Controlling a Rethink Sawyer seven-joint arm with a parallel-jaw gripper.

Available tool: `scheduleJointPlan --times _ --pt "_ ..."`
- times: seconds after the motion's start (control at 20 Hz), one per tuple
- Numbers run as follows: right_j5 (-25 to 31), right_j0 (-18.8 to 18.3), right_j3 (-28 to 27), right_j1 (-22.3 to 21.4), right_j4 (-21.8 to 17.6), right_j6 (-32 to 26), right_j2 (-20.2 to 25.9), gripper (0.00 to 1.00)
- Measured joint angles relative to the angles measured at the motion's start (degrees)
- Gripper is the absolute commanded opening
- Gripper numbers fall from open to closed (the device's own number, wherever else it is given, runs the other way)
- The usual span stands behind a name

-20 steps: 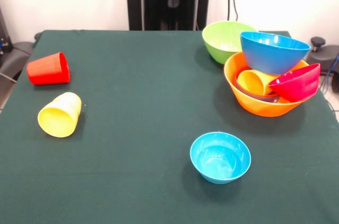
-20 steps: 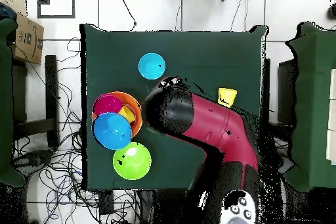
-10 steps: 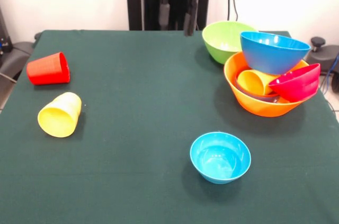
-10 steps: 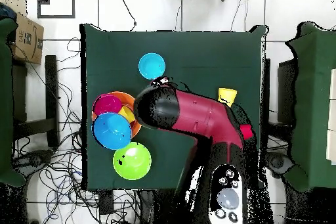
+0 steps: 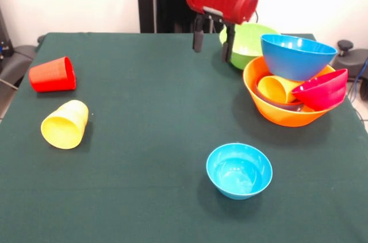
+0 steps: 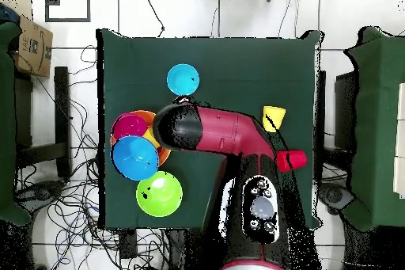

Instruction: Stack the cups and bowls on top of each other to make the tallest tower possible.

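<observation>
Front view is showing the gripper hanging with fingers spread and empty, just beside the green bowl near the tower.

The big red arm reaches across the green table. Its black end sits just beside the orange bowl. A light-blue bowl is near it. A yellow cup is clear of the arm.

Bright even light; soft shadows under bowls; glossy glare; focus sharp.
</observation>
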Motion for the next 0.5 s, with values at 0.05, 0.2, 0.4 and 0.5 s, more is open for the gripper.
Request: scheduleJointPlan --times 0.05,0.2,0.4,0.5 --pt "0.0 0.0 -0.1 0.3 -0.1 0.0 0.1 1.0" --pt "0.0 -0.1 -0.6 1.6 -0.7 0.0 0.6 1.0" --pt "0.0 -0.4 -1.8 3.6 -1.4 0.0 1.0 1.0" --pt "0.0 -0.8 -2.8 4.8 -1.8 0.0 1.2 1.0"
